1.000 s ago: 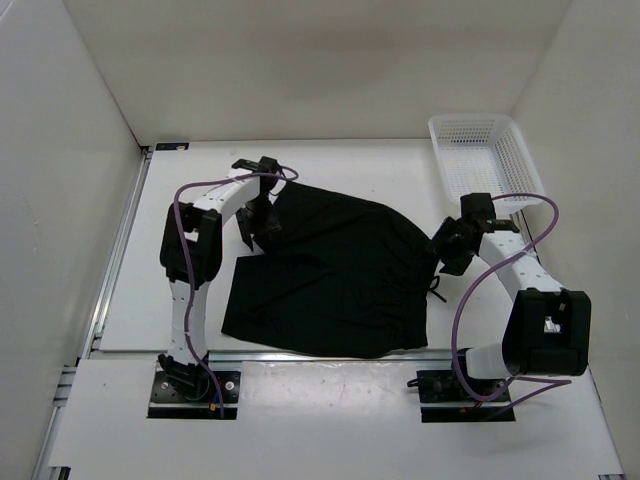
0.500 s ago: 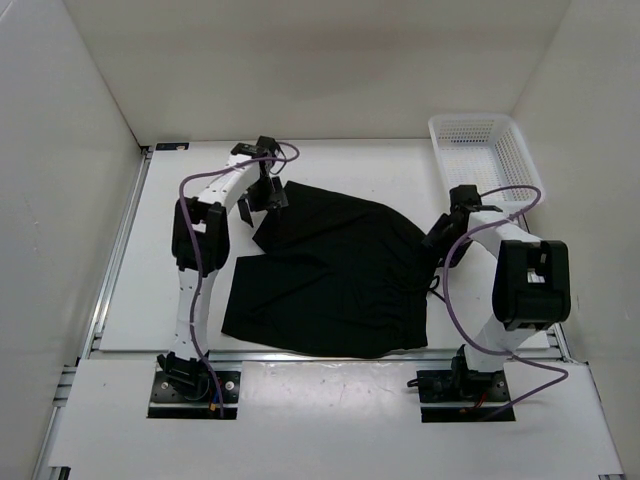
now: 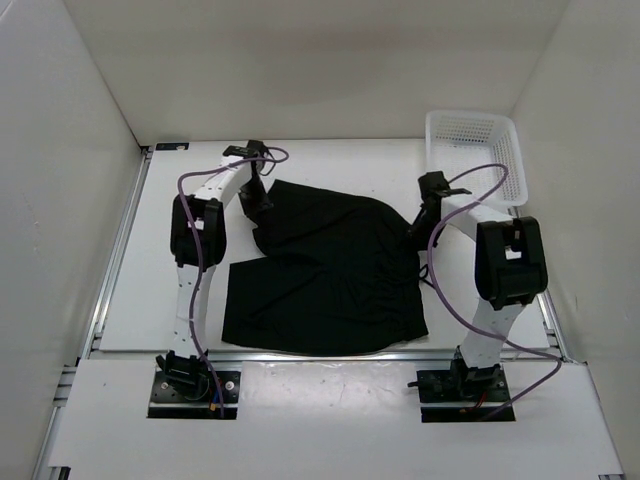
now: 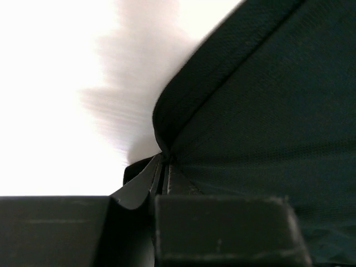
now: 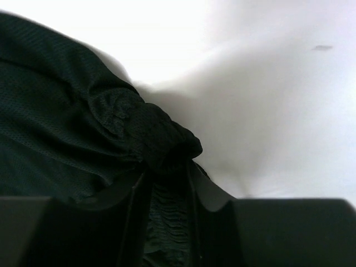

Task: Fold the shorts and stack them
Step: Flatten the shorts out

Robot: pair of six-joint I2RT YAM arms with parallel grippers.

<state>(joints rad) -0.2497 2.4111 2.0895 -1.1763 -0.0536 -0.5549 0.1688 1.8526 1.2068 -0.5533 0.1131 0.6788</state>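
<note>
the shorts [image 3: 330,280] lie spread across the middle of the table [image 3: 150,300], black and soft, with the far-left leg spread out beside the near one and the waistband along the right side. the left gripper [image 3: 260,200] sits at the far-left corner of the cloth; its wrist view shows the jaws pressed fully together on a thin hem edge, with very little fabric caught. the right gripper [image 3: 416,236] is at the right edge, where the jaws stand a little apart with a bunched wad of waistband filling the gap, and they appear to be clamped on it, though the dark cloth against dark fingers makes the contact hard to read.

the main risk is the left hold: so shallow a pinch could slip off the hem once the cloth takes tension. uneven lifting would skew the fold, since one side holds a single layer and the other a thick gather. the loose drawstring near the right gripper might snag. the white basket [image 3: 470,150] stands just beyond the right arm, at the far right, and a wide swing could knock it.
</note>
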